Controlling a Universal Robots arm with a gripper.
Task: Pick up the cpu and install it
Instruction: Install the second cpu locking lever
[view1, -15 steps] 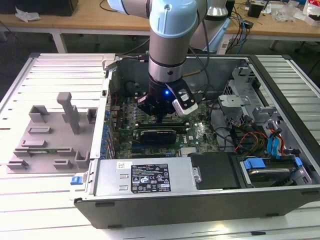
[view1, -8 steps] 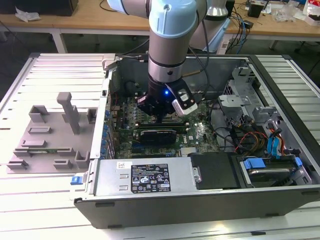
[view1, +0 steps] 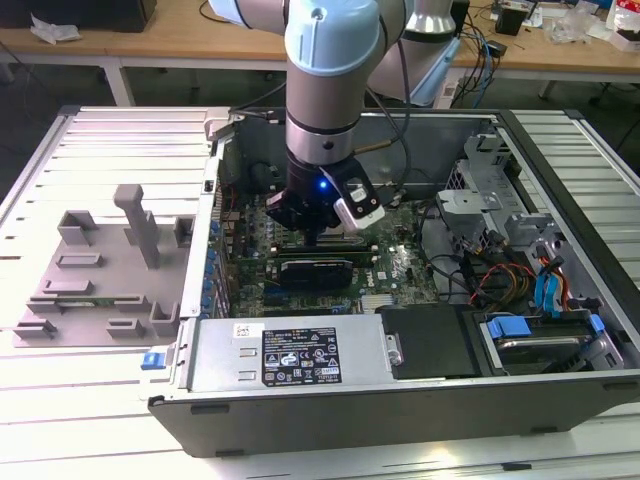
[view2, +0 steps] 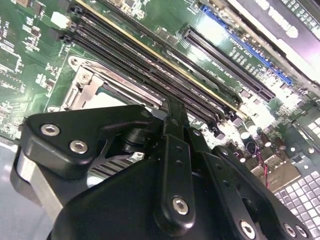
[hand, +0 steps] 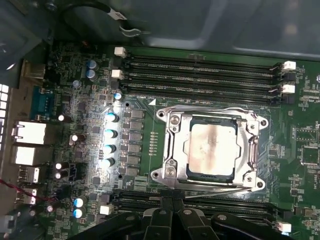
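Inside socket frame (hand: 210, 150), cpu (hand: 212, 148) seated; tool (view1: 316, 236) above.

The cpu (hand: 212, 148) lies flat in its socket, its dull silver top smeared with pale residue. A metal bracket (hand: 172, 150) frames it on all sides, with screws at the corners. At 12 o'clock from the socket run 4 black memory slots (hand: 200, 75), with white latches (hand: 289, 65) at their ends. At 6 o'clock from the socket more black slots (hand: 150, 200) cross the green motherboard (hand: 305, 125). At 9 o'clock from the cpu stands a column of silver-topped capacitors (hand: 110, 132), and farther toward 9 o'clock sit metal rear ports (hand: 30, 132). The gripper (hand: 175, 220) shows as black linkage at 6 o'clock, just past the socket's edge, not touching the cpu.
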